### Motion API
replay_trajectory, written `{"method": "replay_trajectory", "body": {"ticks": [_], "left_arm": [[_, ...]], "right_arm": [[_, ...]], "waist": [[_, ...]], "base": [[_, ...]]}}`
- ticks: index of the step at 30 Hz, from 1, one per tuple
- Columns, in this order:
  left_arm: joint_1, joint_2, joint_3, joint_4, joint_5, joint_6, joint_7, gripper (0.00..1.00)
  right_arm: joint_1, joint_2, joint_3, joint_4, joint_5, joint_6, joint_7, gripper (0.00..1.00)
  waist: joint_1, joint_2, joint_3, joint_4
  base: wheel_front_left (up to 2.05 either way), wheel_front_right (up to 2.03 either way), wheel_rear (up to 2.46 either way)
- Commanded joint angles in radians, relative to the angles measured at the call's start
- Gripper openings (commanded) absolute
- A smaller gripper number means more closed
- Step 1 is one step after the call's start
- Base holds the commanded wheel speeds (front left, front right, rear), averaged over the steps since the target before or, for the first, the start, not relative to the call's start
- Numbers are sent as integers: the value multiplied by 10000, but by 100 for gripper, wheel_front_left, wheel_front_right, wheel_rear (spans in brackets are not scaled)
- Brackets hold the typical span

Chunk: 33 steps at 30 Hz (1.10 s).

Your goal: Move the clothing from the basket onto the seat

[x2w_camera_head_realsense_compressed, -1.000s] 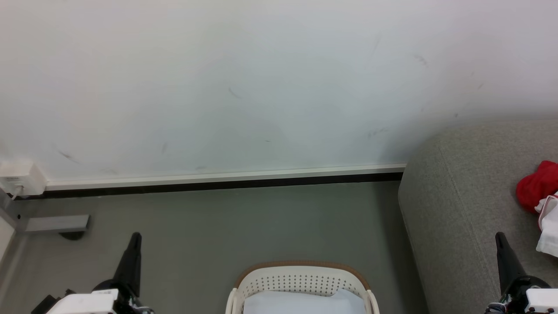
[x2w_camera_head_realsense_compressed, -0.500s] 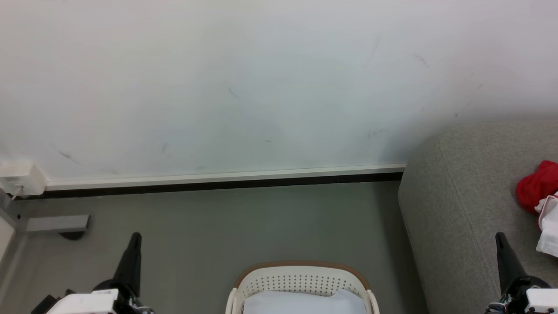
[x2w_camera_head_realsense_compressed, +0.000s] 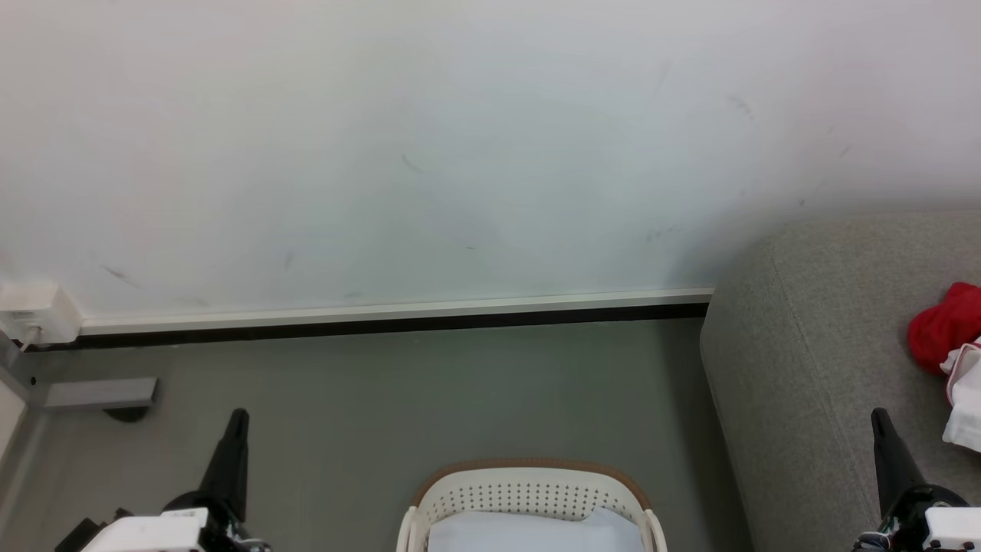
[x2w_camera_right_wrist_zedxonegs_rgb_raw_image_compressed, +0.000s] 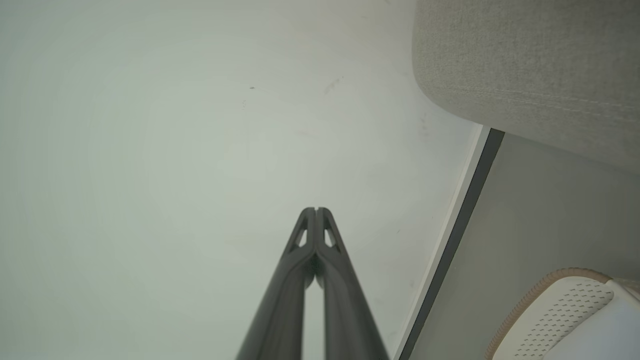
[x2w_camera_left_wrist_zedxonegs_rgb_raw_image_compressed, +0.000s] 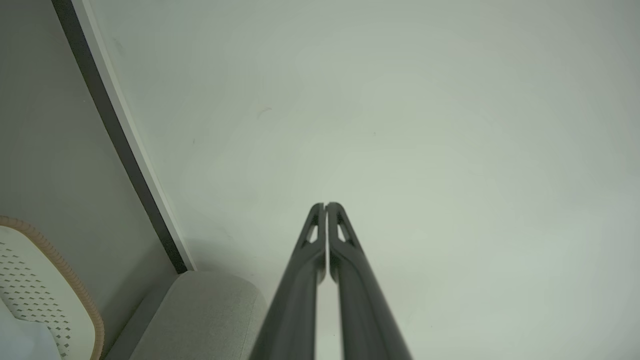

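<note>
Red clothing (x2w_camera_head_realsense_compressed: 946, 326) on grey seat (x2w_camera_head_realsense_compressed: 812, 368); basket (x2w_camera_head_realsense_compressed: 529, 491) alongside

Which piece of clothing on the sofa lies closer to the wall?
The crumpled red garment: it sits farther back on the grey sofa, while the white piece with red trim lies nearer the robot.

No text, label, brand, number or sign could be read in any of the views.
</note>
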Motion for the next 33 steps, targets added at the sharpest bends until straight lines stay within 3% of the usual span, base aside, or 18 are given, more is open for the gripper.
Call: {"method": "replay_trajectory", "body": {"ticks": [1,33], "left_arm": [[-68,20,27,-27,-139,-67,45,0],[-67,20,25,-29,-141,-66,43,0]], "right_arm": [[-108,0,-43,-38,-5,-21,32,0],[-110,5,-51,-38,-14,-21,40,0]], "waist": [[0,0,0,0],[0,0,0,0]], "base": [[0,0,0],[0,0,0]]}}
